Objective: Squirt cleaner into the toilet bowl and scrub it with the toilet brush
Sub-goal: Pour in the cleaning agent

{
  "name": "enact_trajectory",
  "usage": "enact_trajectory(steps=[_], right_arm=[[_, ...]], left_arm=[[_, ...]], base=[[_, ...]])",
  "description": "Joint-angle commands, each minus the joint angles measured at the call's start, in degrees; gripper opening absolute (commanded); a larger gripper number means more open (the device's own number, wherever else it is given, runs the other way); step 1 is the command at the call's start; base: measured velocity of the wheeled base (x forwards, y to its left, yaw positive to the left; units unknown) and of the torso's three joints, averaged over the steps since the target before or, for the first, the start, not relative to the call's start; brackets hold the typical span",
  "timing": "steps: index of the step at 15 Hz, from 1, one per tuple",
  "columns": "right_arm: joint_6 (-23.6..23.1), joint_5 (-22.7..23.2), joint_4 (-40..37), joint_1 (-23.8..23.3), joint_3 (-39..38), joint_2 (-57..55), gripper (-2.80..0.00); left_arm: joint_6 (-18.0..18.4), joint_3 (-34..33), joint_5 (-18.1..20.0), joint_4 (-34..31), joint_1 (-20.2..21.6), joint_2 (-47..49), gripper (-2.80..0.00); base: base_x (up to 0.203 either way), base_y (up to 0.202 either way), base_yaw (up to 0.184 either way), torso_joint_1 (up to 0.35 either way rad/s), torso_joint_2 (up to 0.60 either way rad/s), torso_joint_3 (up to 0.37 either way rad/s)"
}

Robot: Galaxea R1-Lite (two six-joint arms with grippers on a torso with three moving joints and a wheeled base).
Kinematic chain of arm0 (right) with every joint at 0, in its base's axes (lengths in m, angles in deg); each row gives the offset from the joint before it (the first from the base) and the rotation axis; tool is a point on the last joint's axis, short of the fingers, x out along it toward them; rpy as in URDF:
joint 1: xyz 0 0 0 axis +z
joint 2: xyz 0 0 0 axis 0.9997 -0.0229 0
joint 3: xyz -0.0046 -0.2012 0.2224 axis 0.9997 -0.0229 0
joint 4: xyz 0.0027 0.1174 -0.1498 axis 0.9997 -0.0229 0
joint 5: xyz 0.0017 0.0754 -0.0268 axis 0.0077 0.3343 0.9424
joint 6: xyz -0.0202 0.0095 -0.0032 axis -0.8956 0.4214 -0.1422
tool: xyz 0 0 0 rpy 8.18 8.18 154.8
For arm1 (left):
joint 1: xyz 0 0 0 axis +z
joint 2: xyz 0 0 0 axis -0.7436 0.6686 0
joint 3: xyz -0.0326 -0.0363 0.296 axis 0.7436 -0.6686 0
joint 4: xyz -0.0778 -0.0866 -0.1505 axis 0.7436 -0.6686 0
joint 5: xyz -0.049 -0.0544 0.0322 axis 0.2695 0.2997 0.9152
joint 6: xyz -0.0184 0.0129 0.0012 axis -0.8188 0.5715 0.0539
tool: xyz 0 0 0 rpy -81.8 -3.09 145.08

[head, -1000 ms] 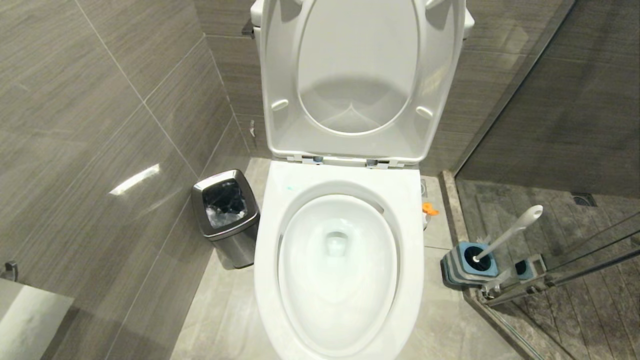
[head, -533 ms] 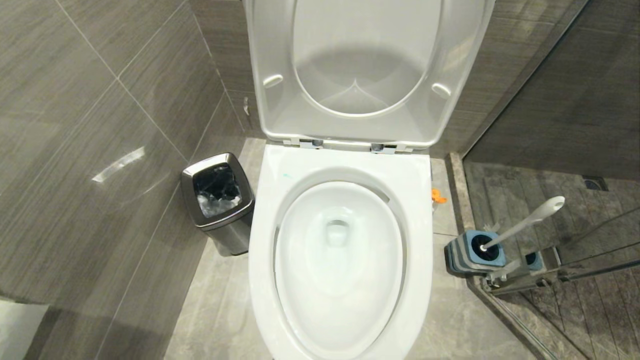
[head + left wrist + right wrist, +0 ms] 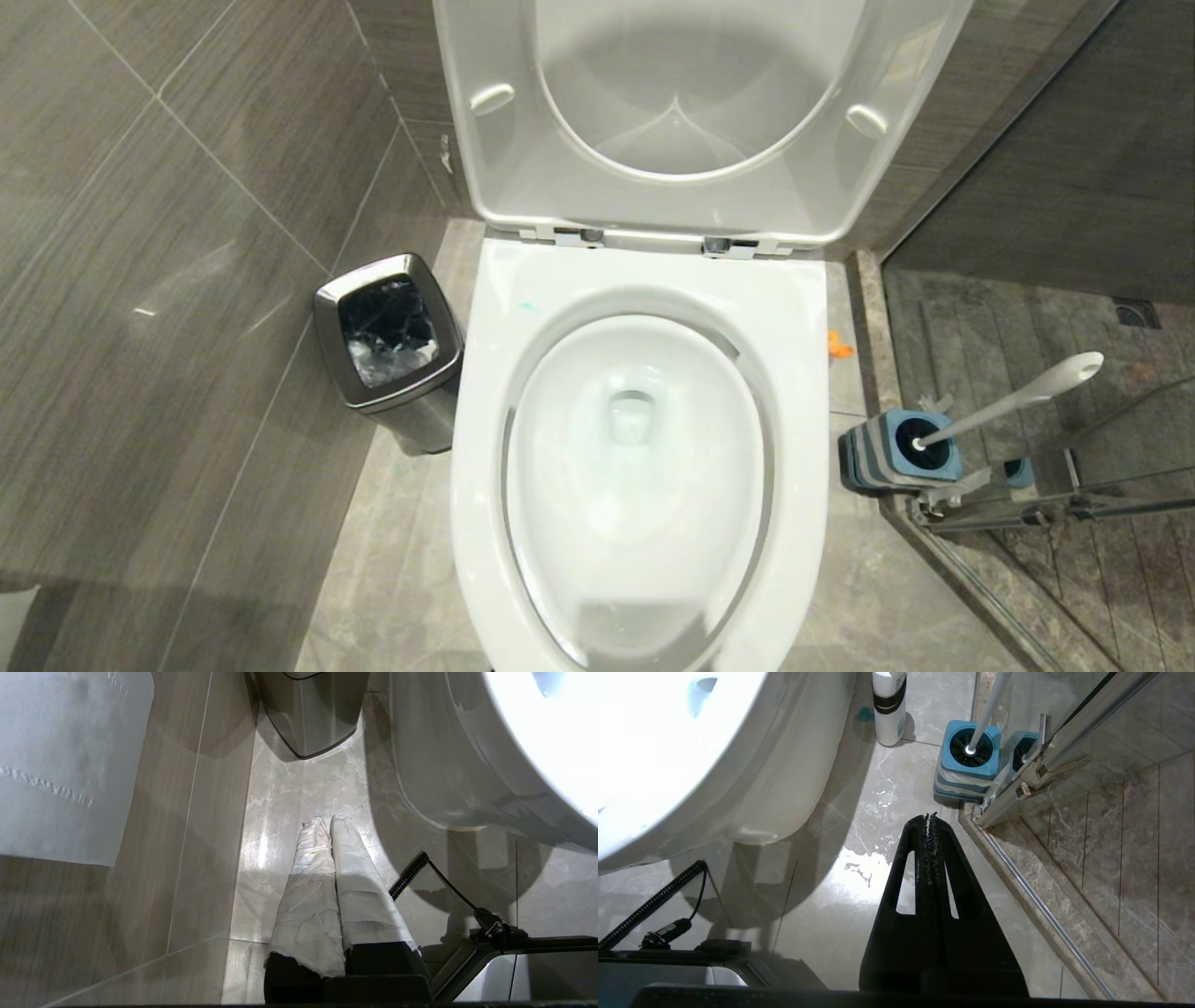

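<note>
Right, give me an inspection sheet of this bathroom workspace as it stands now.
Surface: grey stone floor, with a wet patch ahead of the right gripper.
Job's things: toilet bowl with seat and lid raised, water faintly blue, a teal spot on the rim; toilet brush standing in its blue holder.
Clutter: steel bin left of the toilet; white bottle on the floor beside the holder.
Grippers: left gripper, wrapped in white, shut and empty over the floor; right gripper shut and empty, short of the holder.
Cables: black coiled cable by the left arm, another by the right.
Surroundings: grey tiled wall, glass shower door.
</note>
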Motion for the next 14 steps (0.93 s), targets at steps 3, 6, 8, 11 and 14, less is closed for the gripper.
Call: enact_trajectory(steps=[3,6,8,11,14], right_arm=[[0.00,-0.01,-0.07,0.01,0.02,-0.28,-2.80],[0.00,-0.01,0.00,0.01,0.02,-0.20,-2.80],[0.00,-0.01,0.00,0.01,0.02,-0.20,-2.80],[0.00,-0.01,0.00,-0.07,0.02,-0.20,-2.80],[0.00,-0.01,-0.05,0.01,0.02,-0.23,-2.80]], left_arm=[[0.00,0.01,0.07,-0.05,0.02,-0.03,-2.80],[0.00,0.01,0.07,-0.05,0.02,-0.03,-2.80],[0.09,0.01,0.07,-0.05,0.02,-0.03,-2.80],[0.00,0.01,0.07,0.03,0.02,-0.03,-2.80],[0.00,0.01,0.07,-0.05,0.02,-0.03,-2.80]], base=[[0.000,0.000,0.000,0.000,0.00,-0.035],[0.000,0.000,0.000,0.002,0.00,-0.153],[0.000,0.000,0.000,0.002,0.00,-0.191],[0.000,0.000,0.000,0.003,0.00,-0.088],[0.000,0.000,0.000,0.001,0.00,-0.118]])
